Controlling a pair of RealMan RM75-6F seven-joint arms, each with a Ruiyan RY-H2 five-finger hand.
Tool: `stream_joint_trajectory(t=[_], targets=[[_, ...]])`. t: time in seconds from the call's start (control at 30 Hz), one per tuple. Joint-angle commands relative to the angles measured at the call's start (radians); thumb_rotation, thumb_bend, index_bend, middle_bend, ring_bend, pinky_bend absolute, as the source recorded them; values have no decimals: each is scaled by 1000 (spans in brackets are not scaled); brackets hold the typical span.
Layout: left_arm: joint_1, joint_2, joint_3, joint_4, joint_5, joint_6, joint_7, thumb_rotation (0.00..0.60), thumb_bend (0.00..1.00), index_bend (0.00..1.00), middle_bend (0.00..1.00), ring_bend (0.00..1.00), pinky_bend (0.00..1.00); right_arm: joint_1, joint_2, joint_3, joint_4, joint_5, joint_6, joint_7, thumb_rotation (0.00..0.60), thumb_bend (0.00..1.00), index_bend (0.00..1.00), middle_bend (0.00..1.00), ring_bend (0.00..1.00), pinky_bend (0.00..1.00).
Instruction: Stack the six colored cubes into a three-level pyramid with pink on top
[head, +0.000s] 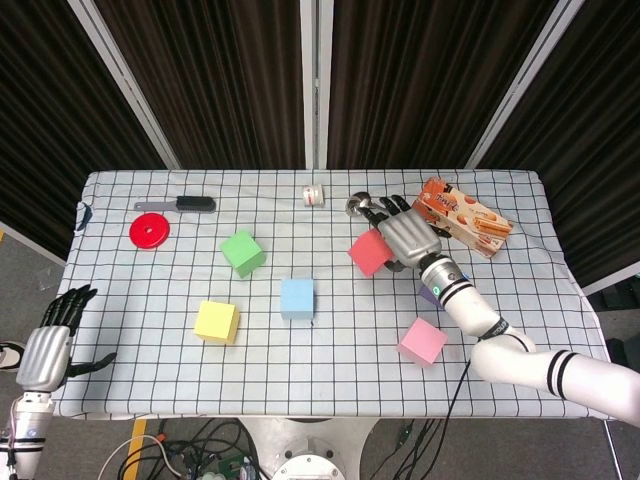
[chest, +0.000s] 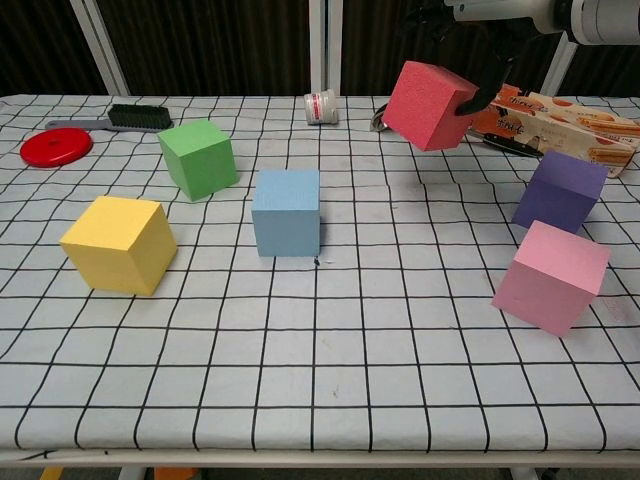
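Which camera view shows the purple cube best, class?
The chest view: the purple cube sits in full sight beside the pink cube. In the head view only a purple sliver shows behind the right arm.
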Motion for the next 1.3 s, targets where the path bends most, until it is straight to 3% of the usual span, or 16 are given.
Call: stream_joint_trajectory(t=[0.03, 0.23, 0.53, 0.93, 1.3], targets=[[1, -1, 0, 1, 5, 7, -3, 600, 8, 86, 37, 0, 78, 121, 38, -73, -171, 269, 107, -238, 600, 148, 0, 493, 31, 0], [4, -4, 4, 8, 8, 12, -13, 600, 7, 86, 36, 0, 78, 244, -45, -97, -250, 529, 279, -413, 600, 133, 0, 512, 45, 0], [8, -7, 5, 23, 8, 18, -33, 600, 7, 86, 37, 0, 78, 356, -126, -93, -287, 756, 364, -538, 600, 132, 0, 515, 45, 0], [10, -14, 8, 45, 11, 21, -58, 600, 7, 86, 36, 0, 78, 401, -292, -49, -242, 851, 575, -597, 600, 130, 0, 547, 69, 0], [13, -18, 10, 61, 9, 20, -74, 600, 7, 86, 37, 0, 77, 402, -378, -9, -171, 844, 617, -654, 600, 131, 0, 543, 82, 0]])
